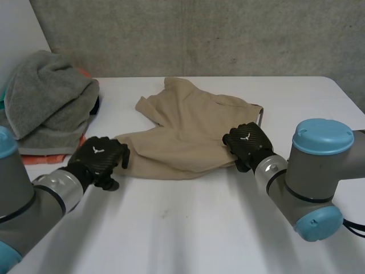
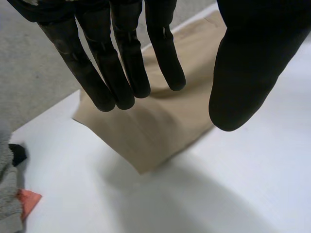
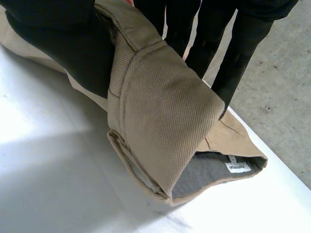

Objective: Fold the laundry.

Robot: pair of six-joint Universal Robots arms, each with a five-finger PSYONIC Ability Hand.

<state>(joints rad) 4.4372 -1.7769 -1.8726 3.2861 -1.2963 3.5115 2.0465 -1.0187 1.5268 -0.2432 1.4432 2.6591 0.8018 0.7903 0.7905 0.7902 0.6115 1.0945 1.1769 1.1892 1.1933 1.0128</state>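
Two black hands sit low over the white counter. The left hand, at the lower left of the head view, hovers with its fingers straight and spread, holding nothing, just above a leg end of the tan shorts. The right hand, right of centre, pinches the folded waistband between thumb and fingers. A small white label sits inside the waistband, its writing too small to read. The shorts lie mid-counter, and a grey towel is heaped at upper left.
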